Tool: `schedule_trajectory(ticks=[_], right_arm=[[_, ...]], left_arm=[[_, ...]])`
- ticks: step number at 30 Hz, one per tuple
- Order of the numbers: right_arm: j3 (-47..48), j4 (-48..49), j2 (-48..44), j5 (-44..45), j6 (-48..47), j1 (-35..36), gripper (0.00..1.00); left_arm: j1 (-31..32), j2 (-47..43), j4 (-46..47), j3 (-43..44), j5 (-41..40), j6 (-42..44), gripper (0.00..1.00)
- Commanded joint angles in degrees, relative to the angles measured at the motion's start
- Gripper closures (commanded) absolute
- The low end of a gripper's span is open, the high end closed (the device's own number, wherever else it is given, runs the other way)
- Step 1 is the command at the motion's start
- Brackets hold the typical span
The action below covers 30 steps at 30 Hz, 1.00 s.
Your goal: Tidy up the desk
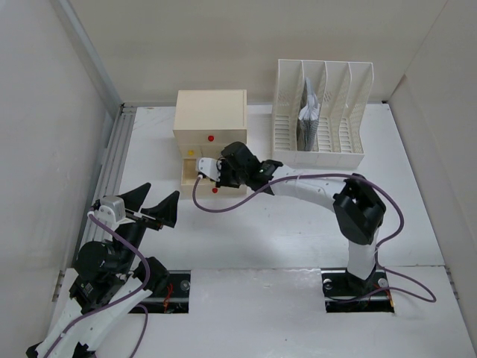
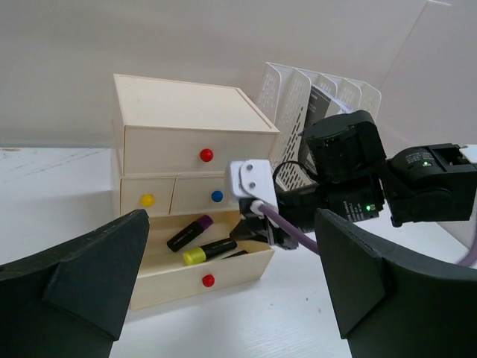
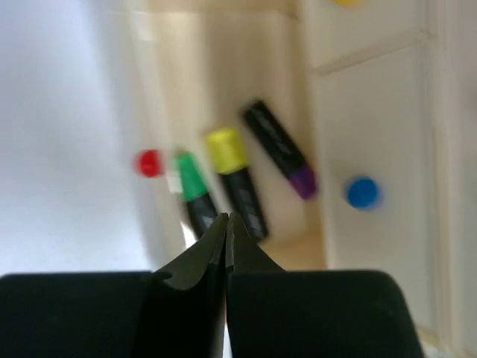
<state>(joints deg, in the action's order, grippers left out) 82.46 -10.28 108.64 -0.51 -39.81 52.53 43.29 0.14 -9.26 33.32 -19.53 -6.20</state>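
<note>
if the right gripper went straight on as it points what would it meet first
Probably a marker in the open drawer: the right gripper aims between the green-capped marker and the yellow-capped marker; which first is unclear.

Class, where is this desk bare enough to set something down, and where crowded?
Bare: the desk right of the right arm, below the rack; the middle between it and the left arm; the left-rear corner beside the box. Crowded: in front of the box, where the open drawer and right arm meet.
</note>
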Motion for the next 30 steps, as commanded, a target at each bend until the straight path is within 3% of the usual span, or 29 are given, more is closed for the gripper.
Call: schedule_trajectory(ticks=[1,5,8,13,21,22,30], right_arm=[[2.7,-5.9,-2.0,-19.0,-1.6,0.5,1.0],[8.0,-17.5,3.2,-32.4,-6.1,0.5,1.0],[13.4,-25.7,8.7,-33.6,-7.7,0.5,1.0],[8.9,-12.4,7.8,-17.4,1.5,0.5,1.0],[6.1,-1.4,8.3,5.9,11.1,0.5,1.0],[6.1,-0.1,8.3,11.9,12.1,0.5,1.0],[6.1,2.8,9.6,21.9,13.9,0.5,1.0]], left_arm=[[-0.1,-10.2,2.8,-0.2,0.1,0.7,0.09],[-0.1,-10.2,2.8,-0.2,0.1,0.7,0.09],[-0.1,-10.2,2.8,-0.2,0.1,0.7,0.09],[-0.1,-10.2,2.8,-0.2,0.1,0.7,0.09],[-0.1,-10.2,2.8,-0.2,0.1,0.7,0.09],[-0.1,-10.2,2.8,-0.2,0.1,0.7,0.09],[-0.1,-10.2,2.8,-0.2,0.1,0.7,0.09]])
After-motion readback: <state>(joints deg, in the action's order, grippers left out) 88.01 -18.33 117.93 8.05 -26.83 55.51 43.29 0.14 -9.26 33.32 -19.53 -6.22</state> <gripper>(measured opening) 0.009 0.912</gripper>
